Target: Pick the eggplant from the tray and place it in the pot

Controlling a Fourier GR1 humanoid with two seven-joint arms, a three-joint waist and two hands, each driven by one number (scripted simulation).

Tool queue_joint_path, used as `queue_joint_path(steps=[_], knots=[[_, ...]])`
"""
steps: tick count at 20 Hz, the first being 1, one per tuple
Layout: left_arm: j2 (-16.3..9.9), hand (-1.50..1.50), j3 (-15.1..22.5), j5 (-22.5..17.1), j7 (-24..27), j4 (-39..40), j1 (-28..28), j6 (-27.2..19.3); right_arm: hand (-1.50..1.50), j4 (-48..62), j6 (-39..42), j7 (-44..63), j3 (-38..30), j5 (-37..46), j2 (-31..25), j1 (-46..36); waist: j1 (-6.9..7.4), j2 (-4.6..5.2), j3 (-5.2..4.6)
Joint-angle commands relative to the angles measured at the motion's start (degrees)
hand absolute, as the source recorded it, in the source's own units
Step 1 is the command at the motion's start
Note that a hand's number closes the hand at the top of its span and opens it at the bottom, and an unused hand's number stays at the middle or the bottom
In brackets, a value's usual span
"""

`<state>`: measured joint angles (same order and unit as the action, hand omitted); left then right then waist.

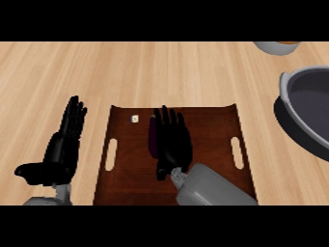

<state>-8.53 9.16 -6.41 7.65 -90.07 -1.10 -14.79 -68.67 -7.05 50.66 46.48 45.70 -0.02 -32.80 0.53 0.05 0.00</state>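
On the dark brown tray, near its far left corner, sits a small white tag or label; any writing on it is too small to read. No other marking is legible.

The surface is a light wooden counter with the grain running near to far. The tray lies at centre near, with a slot handle on each side. At the right stands a large grey pot, cut off by the right edge. A further grey vessel shows at the far right, mostly cut off at the top.

The right hand lies over the middle of the tray, fingers extended and pointing away, not closed round anything. Along its left side a thin strip of dark purple shows: the eggplant, on the tray and largely hidden under the hand. Whether the fingers touch it cannot be determined.

The left hand rests on the counter just left of the tray, fingers straight and together, thumb out to the left, holding nothing.
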Motion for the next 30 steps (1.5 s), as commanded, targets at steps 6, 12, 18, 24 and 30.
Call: queue_joint_path(steps=[6,12,18,24,30], knots=[[3.2,0.0,-0.3,2.6,1.4,2.7,-0.8,0.0,-1.5,8.4,-5.4,-9.0,-1.3,-0.3,0.0,1.0,-0.22,0.03,0.01],[1.8,0.0,-0.4,2.5,2.2,-0.3,3.0,2.0,1.5,4.8,-9.1,-4.2,2.7,7.5,0.0,-2.0,-0.26,-0.14,0.0],[3.8,0.0,-1.0,3.3,3.1,2.9,1.5,1.8,1.5,9.7,-12.8,-5.3,3.6,6.9,0.0,-4.6,0.05,0.02,0.0],[2.6,0.0,-3.5,2.5,-1.8,1.8,-2.3,1.9,1.5,10.4,-11.2,-4.4,-3.7,10.6,-0.4,-8.1,-0.44,-0.02,0.0],[3.6,0.0,-1.1,3.2,-0.6,-0.1,-0.4,2.2,1.5,22.5,-6.8,-1.1,-20.8,-0.2,-8.2,-16.0,0.6,0.51,0.04]])
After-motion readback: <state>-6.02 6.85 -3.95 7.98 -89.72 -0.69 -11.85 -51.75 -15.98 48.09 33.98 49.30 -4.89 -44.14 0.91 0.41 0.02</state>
